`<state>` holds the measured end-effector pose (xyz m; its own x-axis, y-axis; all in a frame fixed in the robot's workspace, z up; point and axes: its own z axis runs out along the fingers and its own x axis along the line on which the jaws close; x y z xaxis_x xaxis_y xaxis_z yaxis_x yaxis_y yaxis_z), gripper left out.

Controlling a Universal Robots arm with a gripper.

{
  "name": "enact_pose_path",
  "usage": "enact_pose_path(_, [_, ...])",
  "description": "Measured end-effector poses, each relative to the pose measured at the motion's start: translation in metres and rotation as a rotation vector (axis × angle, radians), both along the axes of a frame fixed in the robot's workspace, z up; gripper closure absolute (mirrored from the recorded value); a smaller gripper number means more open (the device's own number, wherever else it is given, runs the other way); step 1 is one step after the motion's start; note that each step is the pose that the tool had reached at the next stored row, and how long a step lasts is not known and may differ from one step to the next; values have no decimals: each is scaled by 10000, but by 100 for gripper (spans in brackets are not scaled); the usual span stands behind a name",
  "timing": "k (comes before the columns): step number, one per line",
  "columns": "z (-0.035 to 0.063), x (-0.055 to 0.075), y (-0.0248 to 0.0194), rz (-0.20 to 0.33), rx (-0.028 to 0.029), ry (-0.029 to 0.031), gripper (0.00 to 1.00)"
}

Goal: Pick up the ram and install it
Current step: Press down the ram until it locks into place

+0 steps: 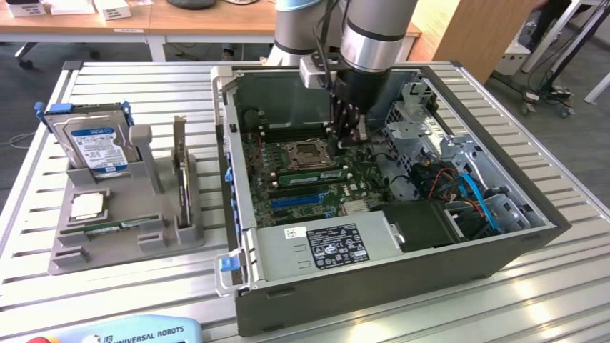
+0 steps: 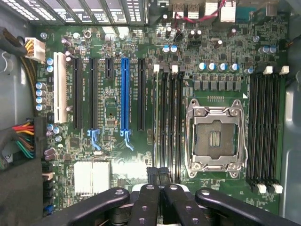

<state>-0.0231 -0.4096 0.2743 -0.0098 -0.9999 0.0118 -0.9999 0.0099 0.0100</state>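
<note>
The ram [image 1: 307,176] is a green stick standing edge-up in a memory slot of the motherboard, beside the empty processor socket [image 1: 310,151]. In the wrist view the ram [image 2: 156,117] appears as a thin pale edge in the slot row between the expansion slots and the socket [image 2: 215,136]. My gripper [image 1: 349,139] hangs inside the open computer case, over one end of those slots. Its fingers [image 2: 146,202] are pressed together, and the gripper [image 2: 157,175] is shut, with its tips by the ram's end. I cannot tell whether the tips touch the ram.
The open case [image 1: 381,286] walls me in, with drive cages and cables [image 1: 467,193] towards the exterior view's right. A grey fixture [image 1: 124,246] at the exterior view's left holds a blue-labelled hard drive [image 1: 96,146], a square processor chip [image 1: 88,206] and another green stick [image 1: 119,227].
</note>
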Motion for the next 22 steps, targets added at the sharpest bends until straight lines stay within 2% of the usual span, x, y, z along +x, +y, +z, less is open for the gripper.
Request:
enact_pose_path(13, [0, 226, 0, 2, 0, -1, 90])
enact_pose_path(22, [-10, 243, 1, 1, 4, -1, 90])
